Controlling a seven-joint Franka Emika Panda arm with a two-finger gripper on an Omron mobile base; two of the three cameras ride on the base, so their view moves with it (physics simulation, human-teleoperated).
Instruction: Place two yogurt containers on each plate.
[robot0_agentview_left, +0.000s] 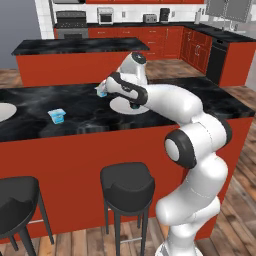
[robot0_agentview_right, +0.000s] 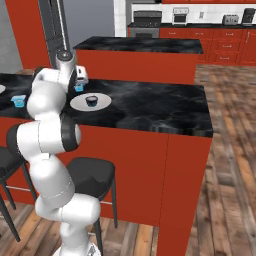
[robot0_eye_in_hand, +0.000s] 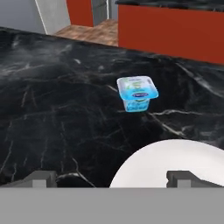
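Note:
A white plate (robot0_agentview_right: 102, 104) lies on the black marble counter with a dark round yogurt container (robot0_agentview_right: 91, 100) on it. Just beyond the plate's rim (robot0_eye_in_hand: 175, 159) stands a light blue yogurt container (robot0_eye_in_hand: 137, 93), upright. My gripper (robot0_eye_in_hand: 113, 178) hovers above the plate's edge, open and empty, looking at that tub (robot0_agentview_left: 101, 93) from a short way off. Another light blue yogurt container (robot0_agentview_left: 57, 116) sits further left on the counter (robot0_agentview_right: 19, 101). A second plate (robot0_agentview_left: 2, 111) shows at the left edge.
Two black bar stools (robot0_agentview_left: 127, 182) stand in front of the red counter base. A second island (robot0_agentview_left: 80, 47) lies behind, with red cabinets along the back wall. My own arm (robot0_agentview_left: 165, 100) reaches over the near plate.

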